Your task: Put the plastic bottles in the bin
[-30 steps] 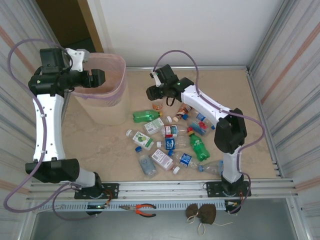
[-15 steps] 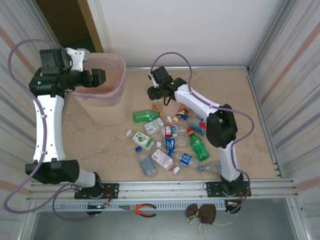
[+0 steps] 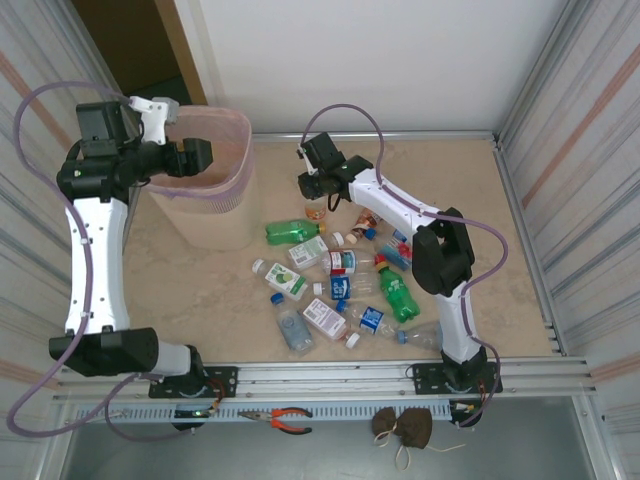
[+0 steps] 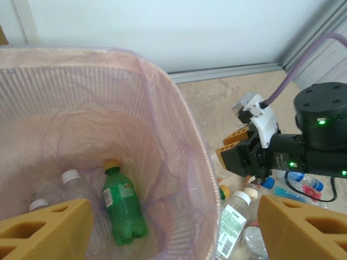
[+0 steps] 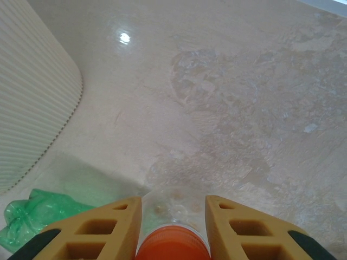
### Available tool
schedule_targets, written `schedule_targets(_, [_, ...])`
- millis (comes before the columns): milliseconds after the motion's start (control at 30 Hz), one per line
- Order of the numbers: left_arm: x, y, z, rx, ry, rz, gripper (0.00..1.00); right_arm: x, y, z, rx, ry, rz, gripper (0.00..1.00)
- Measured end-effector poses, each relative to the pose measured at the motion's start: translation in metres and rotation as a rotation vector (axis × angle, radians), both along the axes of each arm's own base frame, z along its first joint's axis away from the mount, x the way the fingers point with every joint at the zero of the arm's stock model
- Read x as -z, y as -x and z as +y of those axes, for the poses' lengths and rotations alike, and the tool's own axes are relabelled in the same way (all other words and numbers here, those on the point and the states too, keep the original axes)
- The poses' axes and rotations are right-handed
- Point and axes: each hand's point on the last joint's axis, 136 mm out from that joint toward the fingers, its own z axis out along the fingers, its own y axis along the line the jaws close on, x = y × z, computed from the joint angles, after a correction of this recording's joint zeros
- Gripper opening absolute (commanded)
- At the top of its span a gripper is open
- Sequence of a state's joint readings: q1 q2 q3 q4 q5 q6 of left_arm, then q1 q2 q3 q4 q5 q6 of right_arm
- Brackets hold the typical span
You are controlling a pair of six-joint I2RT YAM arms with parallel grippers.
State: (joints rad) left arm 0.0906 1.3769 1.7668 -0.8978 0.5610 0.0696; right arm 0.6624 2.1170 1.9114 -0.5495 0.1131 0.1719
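Note:
The bin (image 3: 217,226) is a beige wastebasket with a pink liner, at the back left. My left gripper (image 3: 199,156) hovers open over its rim (image 4: 183,111). Inside lie a green bottle (image 4: 122,209) and two clear white-capped ones (image 4: 70,177). Several plastic bottles (image 3: 345,276) lie scattered on the table's middle. At the pile's far edge my right gripper (image 3: 316,196) points down. It is shut on a clear bottle with an orange band (image 5: 173,246), which sits between its fingers (image 5: 111,227). A green bottle (image 3: 290,232) lies just left of it.
Corrugated walls close in the table on the left and right. A metal rail (image 3: 330,375) runs along the near edge. Orange-handled pliers (image 3: 288,420) and a brown bundle (image 3: 403,427) lie below the rail. Bare table stretches right of the pile.
The right gripper has closed its fingers onto the clear bottle. The right arm's elbow swung a little to the left. The left gripper stays open over the bin.

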Motion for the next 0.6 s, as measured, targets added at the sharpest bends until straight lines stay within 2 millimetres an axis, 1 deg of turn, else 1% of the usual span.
schedule_targets(67, [-0.006, 0.005, -0.003, 0.018, 0.007, -0.034, 0.79, -0.005, -0.001, -0.002, 0.004, -0.005, -0.007, 0.24])
schedule_targets(167, [-0.014, 0.014, -0.011, 0.05, 0.014, -0.084, 0.79, -0.018, -0.002, -0.011, 0.017, -0.019, -0.024, 0.24])
schedule_targets(267, [-0.025, 0.024, -0.027, 0.107, 0.01, -0.142, 0.79, -0.043, -0.001, -0.025, 0.034, -0.046, -0.056, 0.24])
schedule_targets(400, [-0.034, 0.034, -0.054, 0.21, -0.009, -0.208, 0.79, -0.077, 0.011, -0.045, 0.047, -0.089, -0.088, 0.24])
schedule_targets(533, [-0.031, 0.041, -0.082, 0.312, -0.03, -0.234, 0.8, -0.106, 0.027, -0.064, 0.052, -0.153, -0.105, 0.24])
schedule_targets(600, [-0.029, 0.044, -0.094, 0.354, -0.037, -0.238, 0.8, -0.116, 0.033, -0.07, 0.054, -0.186, -0.106, 0.24])
